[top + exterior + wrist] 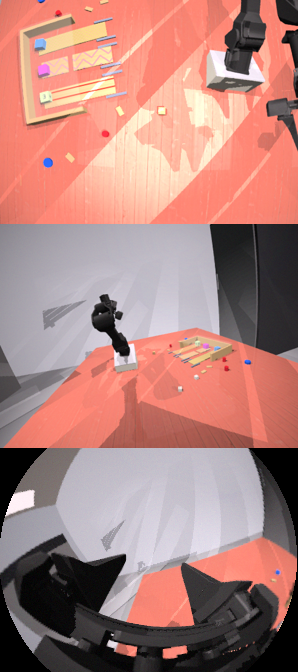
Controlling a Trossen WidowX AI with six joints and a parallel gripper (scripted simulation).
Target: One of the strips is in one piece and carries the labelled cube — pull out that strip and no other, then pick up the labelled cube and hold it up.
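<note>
The labelled cube (45, 97) (197, 343), pale green with a dark mark like a 3, sits at the far end of the red-lined strip (80, 92), which looks in one piece. A magenta cube (43, 70) (206, 345) sits at the end of the zigzag strip (92, 58), which is split by a gap. A plain blue cube (40, 44) (217, 348) sits at the end of the dotted yellow strip (76, 37) (201, 358), also unbroken. My gripper (154, 561) is open and empty, raised and well away from the strips; the wrist view shows mostly wall and table edge.
A tan three-sided wall (25, 75) (221, 352) surrounds the cubes, open toward the arm's white base (218, 65) (126, 363). Short blue-grey rails (116, 95) flank the strips' near ends. Small loose blocks, a red cylinder (105, 134) and a blue disc (48, 162) lie outside.
</note>
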